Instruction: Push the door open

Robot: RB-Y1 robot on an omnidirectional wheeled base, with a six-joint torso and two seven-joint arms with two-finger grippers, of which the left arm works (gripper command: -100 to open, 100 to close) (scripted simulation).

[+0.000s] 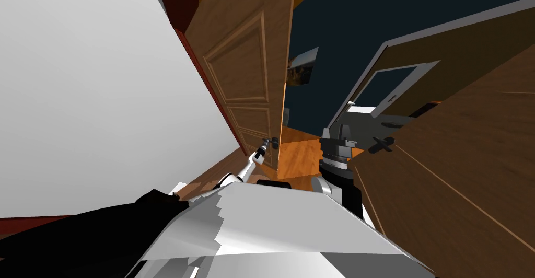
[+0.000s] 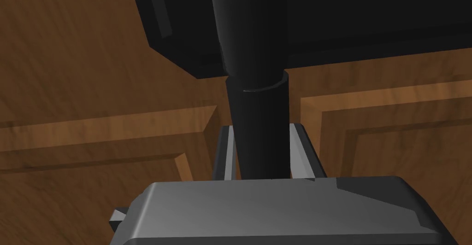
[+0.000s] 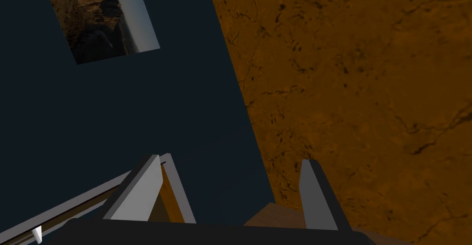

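Left wrist view: our left end effector (image 2: 260, 131) clenched on handle (image 2: 258, 49), door (image 2: 92, 72) just beyond it. Door ajar; we judge more pushing left. Our right end effector (image 3: 233, 159) released.

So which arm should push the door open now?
Left. The left fingers are shut on the dark door handle, right against the brown door, which already stands ajar. The right fingers are open, held up away from the door and holding nothing.
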